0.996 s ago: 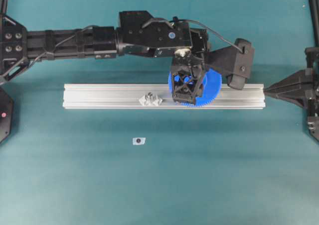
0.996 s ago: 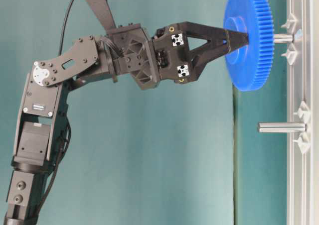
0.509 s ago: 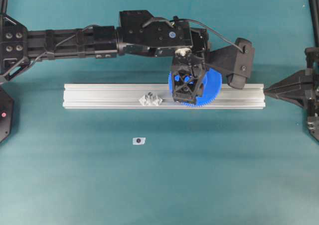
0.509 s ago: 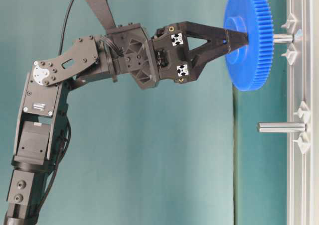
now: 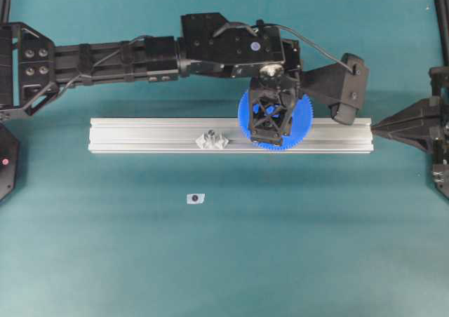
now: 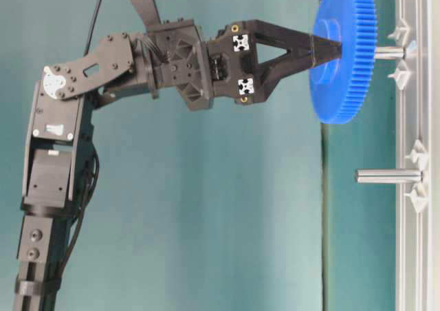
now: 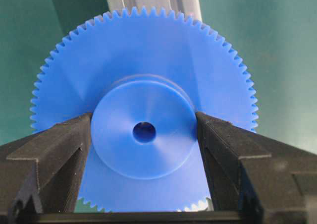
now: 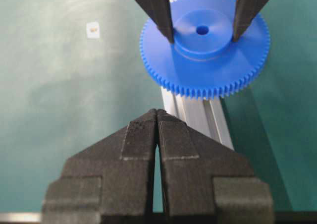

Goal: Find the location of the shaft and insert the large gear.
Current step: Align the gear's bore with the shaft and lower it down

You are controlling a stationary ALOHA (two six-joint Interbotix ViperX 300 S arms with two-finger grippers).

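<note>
The large gear (image 5: 304, 120), a bright blue toothed disc, hangs over the right part of the aluminium rail (image 5: 140, 135). My left gripper (image 5: 273, 123) is shut on its raised hub (image 7: 144, 154), one finger on each side. Seen from table level, the gear (image 6: 344, 56) sits at the tip of the shaft (image 6: 389, 51), which pokes out between gear and rail. No shaft end shows inside the centre hole (image 7: 144, 132). From overhead the shaft is hidden under the gear. My right gripper (image 8: 157, 112) is shut and empty, right of the rail's end (image 5: 374, 128).
A second upright peg (image 6: 388, 176) with clear brackets stands farther along the rail, left of the gear from overhead (image 5: 210, 139). A small white tag with a dark dot (image 5: 196, 198) lies on the teal mat in front of the rail.
My left arm has shifted a little to the right along the rail, carrying the gear with it. The wrist has levelled out. The right gripper has not moved.
</note>
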